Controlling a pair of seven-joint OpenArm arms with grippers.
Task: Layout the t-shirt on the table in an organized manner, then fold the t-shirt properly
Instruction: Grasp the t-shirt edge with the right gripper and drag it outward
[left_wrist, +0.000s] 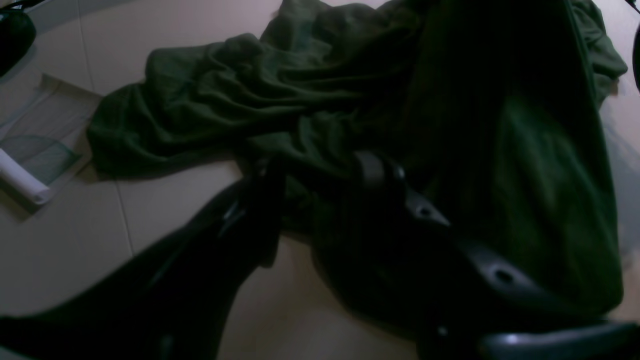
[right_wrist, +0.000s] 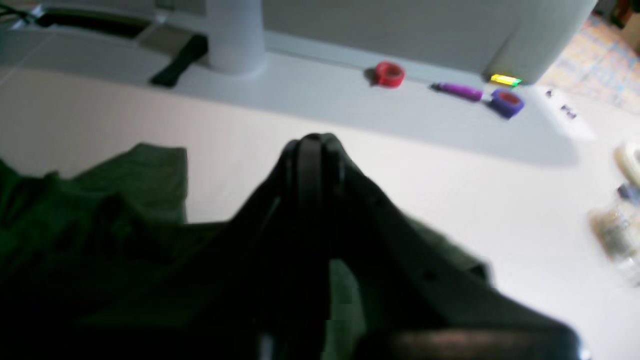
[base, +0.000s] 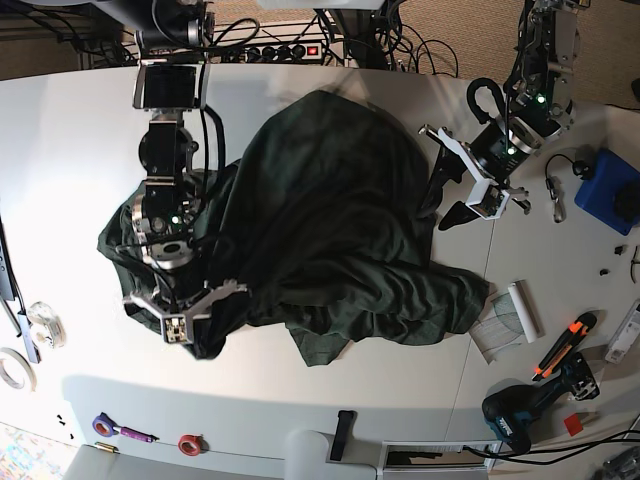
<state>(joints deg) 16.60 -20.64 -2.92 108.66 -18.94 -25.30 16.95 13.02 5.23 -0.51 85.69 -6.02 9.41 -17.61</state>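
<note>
Right claw (right_wrist: 312, 145) over t-shirt (right_wrist: 150, 175), red tape (right_wrist: 389, 75) beyond

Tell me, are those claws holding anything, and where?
Hard to tell. The left gripper straddles a bunched edge of the green shirt; the right gripper is shut amid the cloth, with no pinch visible.

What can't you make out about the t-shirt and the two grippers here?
T-shirt, base view: bunched folds hide which parts are collar and sleeves.
Left gripper, left wrist view: dark fingers blend into the dark fabric, so contact is unclear.
Right gripper, right wrist view: blurred, and its own body hides any cloth beneath the closed jaws.
</note>
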